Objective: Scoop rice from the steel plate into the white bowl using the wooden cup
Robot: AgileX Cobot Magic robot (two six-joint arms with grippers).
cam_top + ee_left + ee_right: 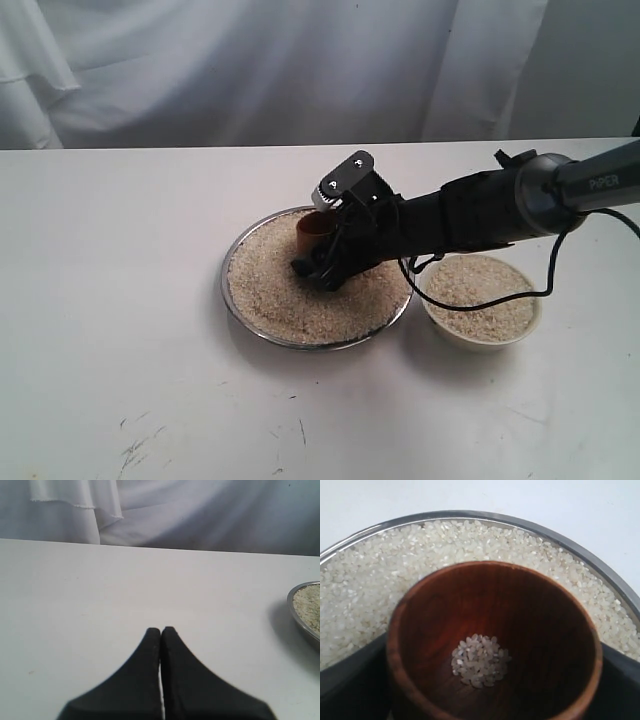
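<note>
Over the steel plate (226, 290), my right jaws flank the wooden cup (495, 645), which sits on the rice (270, 290) with only a few grains inside. I cannot tell whether they grip it yet. A loose hold could let it twist mid-scoop and spill short of the white bowl (480, 342). My left jaws are pressed together above the table (75, 590).

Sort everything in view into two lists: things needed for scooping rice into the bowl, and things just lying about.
Needed: rice; steel plate; white bowl; wooden cup; right gripper, set around the cup.

Just there: left gripper, shut, over the bare table; white curtain; black cable.
</note>
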